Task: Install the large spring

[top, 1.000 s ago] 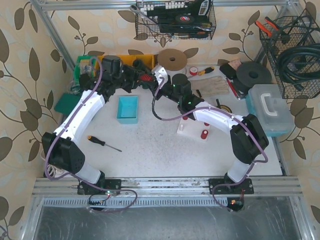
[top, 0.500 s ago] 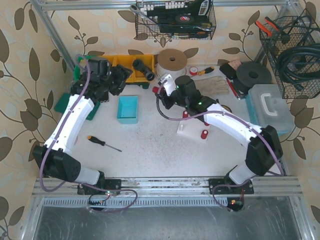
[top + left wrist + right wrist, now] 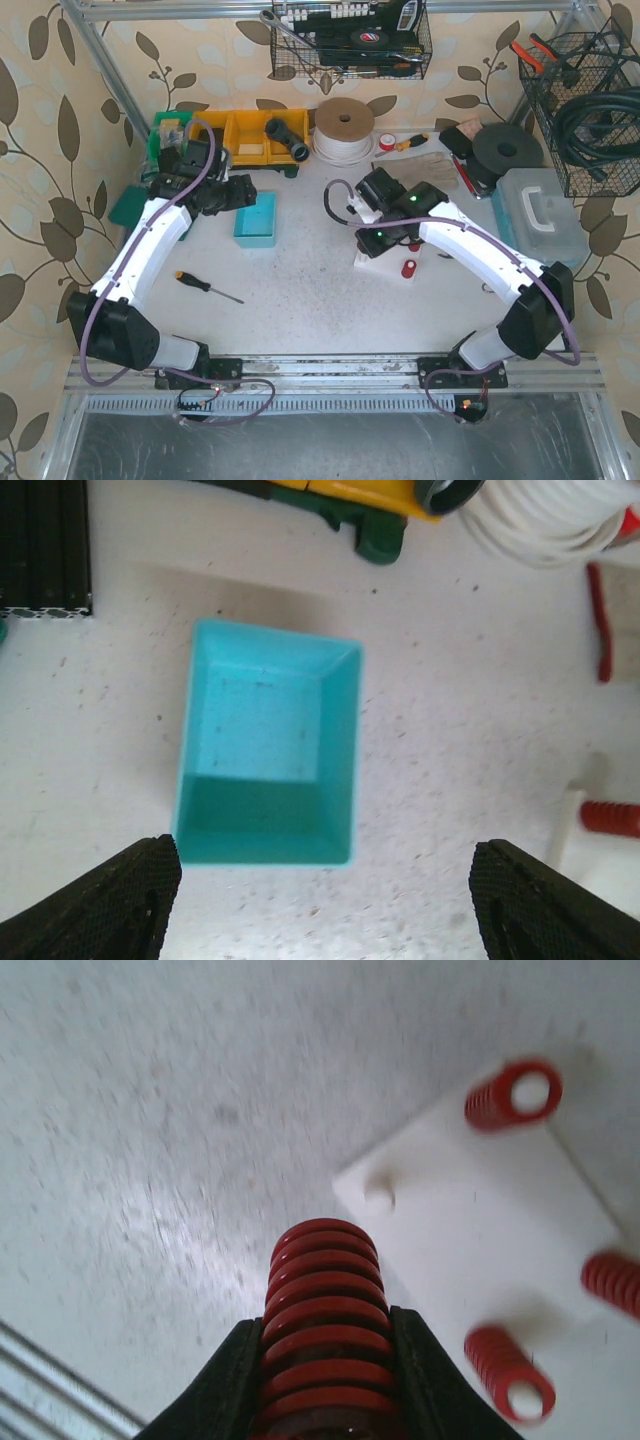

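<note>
Right fingers (image 3: 228, 1385) pinch large spring (image 3: 322, 1305) beside plate (image 3: 500, 1250) edge.

Bare peg (image 3: 381, 1193) unobstructed from above; mounted springs (image 3: 512, 1093) stand near, seemingly clear of it.

Bright even light, soft shadows, wrist views blurred (slightly)

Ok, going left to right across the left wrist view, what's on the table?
black rail → teal bin → red spring
</note>
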Controlling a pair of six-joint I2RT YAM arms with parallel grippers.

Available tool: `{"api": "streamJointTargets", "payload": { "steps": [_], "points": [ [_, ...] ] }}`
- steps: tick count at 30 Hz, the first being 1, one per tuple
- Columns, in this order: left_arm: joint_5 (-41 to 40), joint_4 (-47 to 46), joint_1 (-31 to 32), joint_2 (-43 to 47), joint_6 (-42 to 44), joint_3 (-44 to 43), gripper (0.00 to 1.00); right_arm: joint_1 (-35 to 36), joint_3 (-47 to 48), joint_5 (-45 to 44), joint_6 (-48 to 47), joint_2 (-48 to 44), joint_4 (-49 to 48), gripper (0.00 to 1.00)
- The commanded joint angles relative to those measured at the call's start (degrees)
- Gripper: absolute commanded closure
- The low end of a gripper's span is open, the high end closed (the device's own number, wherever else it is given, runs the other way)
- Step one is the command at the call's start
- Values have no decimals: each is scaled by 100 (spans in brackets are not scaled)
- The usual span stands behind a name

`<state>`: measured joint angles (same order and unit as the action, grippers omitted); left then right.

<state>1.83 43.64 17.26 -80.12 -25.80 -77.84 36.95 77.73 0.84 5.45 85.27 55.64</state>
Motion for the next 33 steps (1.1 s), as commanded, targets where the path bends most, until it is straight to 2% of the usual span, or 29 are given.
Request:
{"api": "streamJointTargets", "payload": {
  "steps": [1,14,33],
  "points": [
    [-251,95,15,447,832,260,18,-1,295,-16,409,164,1279,100],
    [-800,266,292,500,1341,292,16,18,908,-686,692,1159,1359,100],
    [-1826,615,480,419,1759,-35,14,23,1188,-948,829,1964,1109,100]
  ]
}}
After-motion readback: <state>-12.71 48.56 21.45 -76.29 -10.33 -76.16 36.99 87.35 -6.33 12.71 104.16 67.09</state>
